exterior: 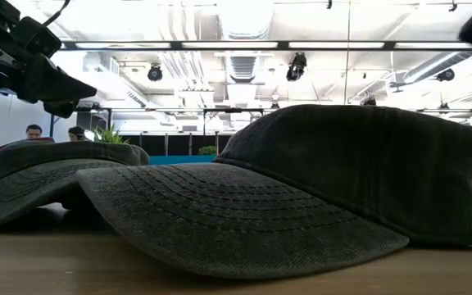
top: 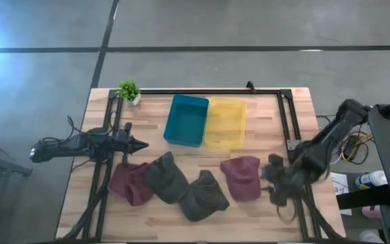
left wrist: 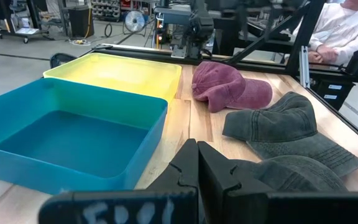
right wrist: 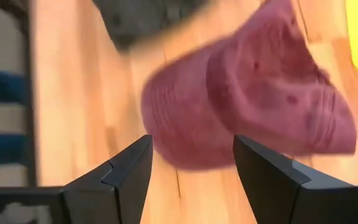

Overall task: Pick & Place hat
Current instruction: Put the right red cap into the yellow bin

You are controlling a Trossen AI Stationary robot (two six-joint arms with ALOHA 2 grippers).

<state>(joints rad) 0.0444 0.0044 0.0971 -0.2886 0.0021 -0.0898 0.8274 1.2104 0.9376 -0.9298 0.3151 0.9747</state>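
One maroon hat beyond open jaws

Four soft caps lie in a loose row across the near half of my table: a maroon hat farthest toward my left side, partly tucked under a dark grey hat, then a second dark grey hat touching the first, and apart from them toward my right a second maroon hat. All four rest flat on the wood, crowns slumped. The second maroon hat lies alone, brim toward the near edge of the table.
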